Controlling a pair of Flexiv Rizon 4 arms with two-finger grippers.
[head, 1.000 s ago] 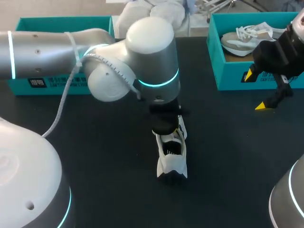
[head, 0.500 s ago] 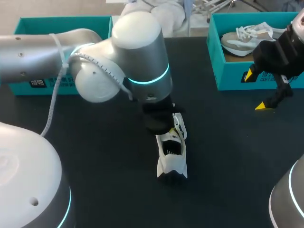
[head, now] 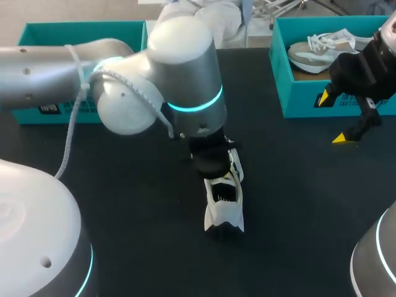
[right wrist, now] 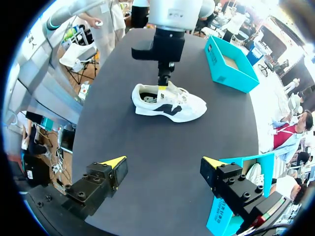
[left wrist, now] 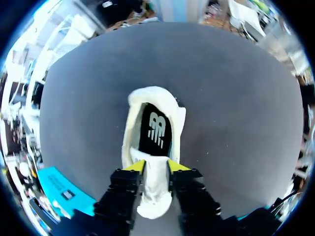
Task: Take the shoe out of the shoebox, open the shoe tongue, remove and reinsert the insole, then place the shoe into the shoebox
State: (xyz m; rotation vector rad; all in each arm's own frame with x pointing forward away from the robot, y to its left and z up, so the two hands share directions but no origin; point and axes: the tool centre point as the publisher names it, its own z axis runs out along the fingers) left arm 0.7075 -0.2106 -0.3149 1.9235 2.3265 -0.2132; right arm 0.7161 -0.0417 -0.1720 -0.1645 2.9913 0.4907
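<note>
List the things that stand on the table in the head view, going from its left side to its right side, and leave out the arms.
In order: left teal shoebox → white shoe on the table → right teal shoebox, which holds a second shoe.

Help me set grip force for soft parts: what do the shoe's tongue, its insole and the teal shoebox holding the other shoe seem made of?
Tongue, pinched in the left tool: probably padded white fabric, matte, with a thick soft edge. Insole: likely foam under cloth; dull black, printed white mark. Shoebox: likely cardboard; thin straight teal walls, brown inside.
</note>
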